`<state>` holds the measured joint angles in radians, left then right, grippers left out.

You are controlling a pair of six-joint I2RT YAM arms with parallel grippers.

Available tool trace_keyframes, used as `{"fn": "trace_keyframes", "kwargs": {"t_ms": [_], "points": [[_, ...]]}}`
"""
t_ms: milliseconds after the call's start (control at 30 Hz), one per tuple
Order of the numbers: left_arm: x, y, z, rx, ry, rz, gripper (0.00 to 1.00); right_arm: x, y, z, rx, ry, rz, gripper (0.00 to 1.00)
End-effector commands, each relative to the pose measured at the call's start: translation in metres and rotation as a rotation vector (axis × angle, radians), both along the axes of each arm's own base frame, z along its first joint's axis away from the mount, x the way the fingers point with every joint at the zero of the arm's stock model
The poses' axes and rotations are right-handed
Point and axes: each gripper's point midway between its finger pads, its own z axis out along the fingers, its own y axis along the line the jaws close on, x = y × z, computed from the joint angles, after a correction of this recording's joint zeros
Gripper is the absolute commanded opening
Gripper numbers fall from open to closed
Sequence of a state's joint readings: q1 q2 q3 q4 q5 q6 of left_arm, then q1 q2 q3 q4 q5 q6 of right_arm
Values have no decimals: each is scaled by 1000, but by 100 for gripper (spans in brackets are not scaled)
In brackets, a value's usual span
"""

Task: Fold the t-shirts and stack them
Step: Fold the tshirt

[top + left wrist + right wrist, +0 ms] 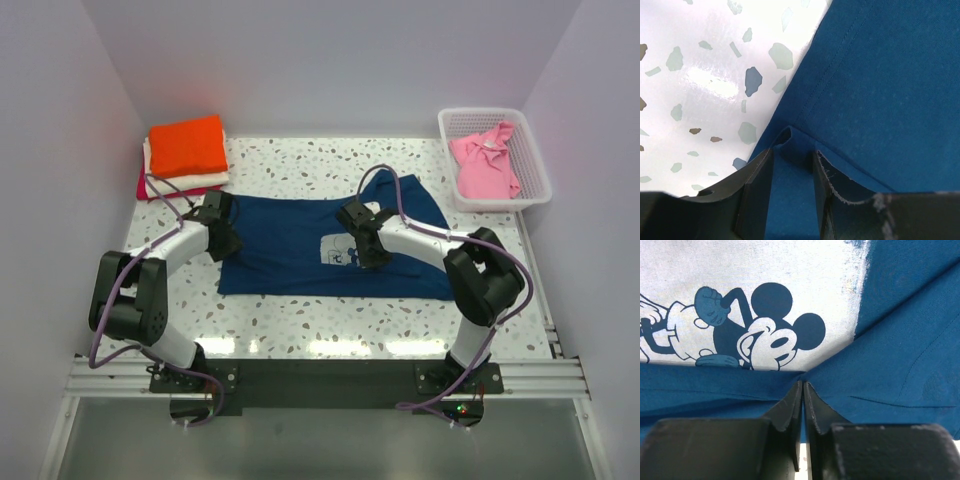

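The navy t-shirt (290,250) lies spread on the speckled table, its white chest graphic (340,250) facing up. My left gripper (225,240) is at the shirt's left edge. In the left wrist view the gripper (792,152) is narrowly parted, with a raised fold of the navy cloth (890,90) loose between its jaws. My right gripper (368,252) sits just below the graphic. In the right wrist view the gripper (803,382) is shut on a pinch of navy cloth (910,340) under the cartoon mouse print (765,335).
A folded orange tee (187,145) tops a stack at the back left, over a cream one (147,155) and a magenta one (160,190). A pink tee (487,165) lies crumpled in the white lattice basket (540,160) at the back right.
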<state>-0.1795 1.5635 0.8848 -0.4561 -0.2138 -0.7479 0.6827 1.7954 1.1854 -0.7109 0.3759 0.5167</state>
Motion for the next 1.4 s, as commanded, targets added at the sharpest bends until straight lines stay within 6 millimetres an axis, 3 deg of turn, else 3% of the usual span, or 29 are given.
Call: {"fn": "trace_keyframes", "kwargs": {"t_ms": [0, 67, 333, 500, 700, 1167, 1233, 1367], "points": [[20, -3, 12, -2, -69, -2, 40, 6, 4, 8, 8, -31, -17, 6], [20, -3, 12, -2, -69, -2, 39, 6, 4, 9, 12, -34, -18, 0], [21, -3, 14, 1, -71, -7, 36, 6, 3, 20, 21, -53, -32, 0], [22, -3, 17, 1, -77, -15, 43, 5, 4, 27, 47, -69, -37, 30], [21, -5, 16, -4, -76, -19, 44, 1, 3, 19, 36, -52, -29, 46], [25, -4, 10, 2, -65, -17, 44, 3, 2, -5, 0, -18, -61, 43], [26, -4, 10, 6, -65, -15, 44, 2, 1, -6, -7, -15, -66, 40], [26, -3, 9, 8, -63, -13, 43, 2, -1, -4, -10, -25, -86, 22]]}}
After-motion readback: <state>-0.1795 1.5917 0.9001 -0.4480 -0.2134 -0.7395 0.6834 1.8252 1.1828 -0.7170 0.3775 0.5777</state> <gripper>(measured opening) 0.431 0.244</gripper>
